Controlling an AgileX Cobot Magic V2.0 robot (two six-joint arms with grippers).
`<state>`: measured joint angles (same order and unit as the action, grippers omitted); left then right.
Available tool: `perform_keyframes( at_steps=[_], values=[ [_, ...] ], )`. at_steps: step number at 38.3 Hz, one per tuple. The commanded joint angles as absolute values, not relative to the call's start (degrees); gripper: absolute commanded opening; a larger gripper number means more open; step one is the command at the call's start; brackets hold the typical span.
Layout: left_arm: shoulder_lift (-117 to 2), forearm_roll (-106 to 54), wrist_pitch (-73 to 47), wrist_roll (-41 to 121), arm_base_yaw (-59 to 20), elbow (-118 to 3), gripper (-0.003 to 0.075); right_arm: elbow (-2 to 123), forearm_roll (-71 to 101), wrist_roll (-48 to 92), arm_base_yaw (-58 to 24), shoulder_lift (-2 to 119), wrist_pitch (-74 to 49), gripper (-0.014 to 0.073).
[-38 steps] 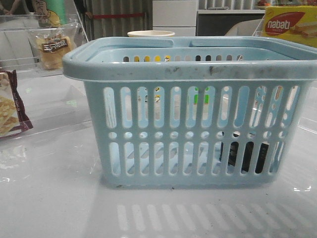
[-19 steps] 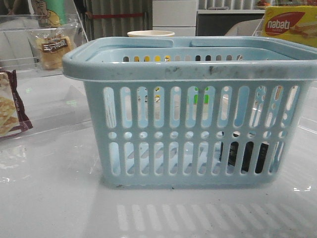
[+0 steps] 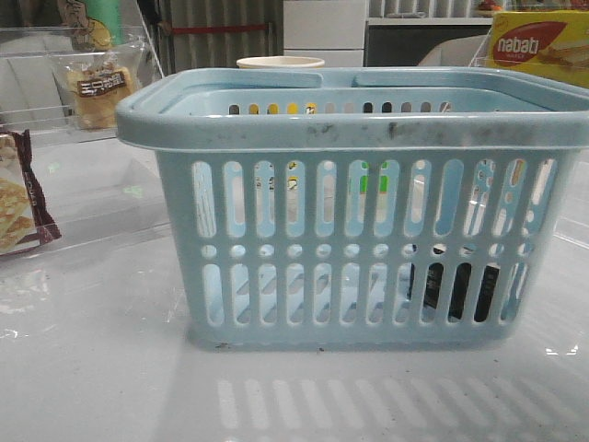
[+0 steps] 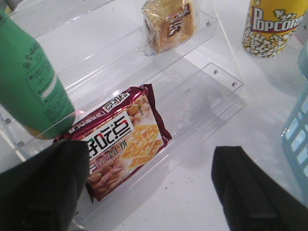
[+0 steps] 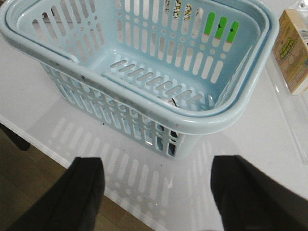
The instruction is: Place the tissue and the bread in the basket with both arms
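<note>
White tabletop, glossy, with clear acrylic shelves at the left of the front view. Basket front and centre on it, upright, filling most of that view. Dark shape low behind its slots at the right, probably the tissue, inside the basket; a bit of it shows low at the near wall in the right wrist view. Bread on the upper acrylic step at far left, well apart from basket; same bag on its step in the left wrist view. Cracker bag on the lower step, just beside a green bottle. Popcorn cup on the table past the shelves. Yellow box at back right. Left gripper spread wide, holding nothing, above the cracker bag. Right gripper likewise wide apart, empty, over the table edge near the basket.
</note>
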<state>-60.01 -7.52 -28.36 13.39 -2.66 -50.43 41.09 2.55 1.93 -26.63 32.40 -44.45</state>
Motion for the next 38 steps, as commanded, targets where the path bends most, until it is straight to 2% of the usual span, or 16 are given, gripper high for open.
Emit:
perform_keyframes(
  at_steps=[1, 10, 18, 25, 31, 33, 38],
  values=[
    [-66.41, -8.24, -23.14, 13.67, -2.75, -57.06, 0.0581, 42.44, 1.92, 2.52, -26.65, 32.43, -40.42, 0.057],
    [-84.63, -8.75, -21.28, 13.67, -2.75, -71.67, 0.0581, 42.44, 1.92, 2.52, -26.65, 32.43, -40.42, 0.057],
    [-97.25, -15.48, -19.43, 13.67, -2.75, -84.53, 0.0581, 42.44, 1.92, 2.52, -26.65, 32.43, -40.42, 0.057],
    [-105.66, -15.76, -18.72, 13.67, -2.75, -93.57, 0.0581, 42.44, 1.92, 2.52, -26.65, 32.43, -40.42, 0.057],
    [-108.32, -17.88, -17.25, 13.67, -2.75, -95.16, 0.0573, 42.44, 1.92, 2.52, -26.65, 32.43, -40.36, 0.057],
    [-108.44, -18.01, -17.41, 13.67, -2.75, -95.16, 0.0529, 42.44, 1.92, 2.52, -26.65, 32.43, -40.42, 0.057],
    [-108.44, -18.01, -19.04, 13.67, -2.75, -95.16, 0.0331, 42.44, 1.92, 2.52, -26.65, 32.43, -40.37, 0.057]
  ],
)
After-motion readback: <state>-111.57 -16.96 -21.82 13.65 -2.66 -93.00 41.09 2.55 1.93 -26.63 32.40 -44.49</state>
